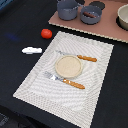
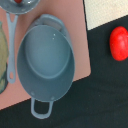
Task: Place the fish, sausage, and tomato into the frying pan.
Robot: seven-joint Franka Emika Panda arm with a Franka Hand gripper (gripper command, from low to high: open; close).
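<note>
In the exterior view the frying pan (image 1: 90, 14) stands on a pink board with the dark sausage (image 1: 89, 15) lying inside it. The red tomato (image 1: 46, 33) sits on the black table off the placemat's far corner, toward the exterior view's left. The white fish (image 1: 32, 50) lies on the table nearer the front, left of the placemat. The wrist view looks straight down on the grey pot (image 2: 45, 60), with the tomato (image 2: 119, 43) off to one side on the black table. Only an edge of the frying pan (image 2: 17, 5) and its handle show there. The gripper shows in neither view.
The grey pot (image 1: 66, 9) stands beside the pan on the pink board (image 1: 107, 26). A beige bowl (image 1: 123, 17) is at the board's right end. A striped placemat (image 1: 35, 82) holds a beige plate (image 1: 68, 66), an orange-handled knife (image 1: 80, 57) and a fork (image 1: 65, 80).
</note>
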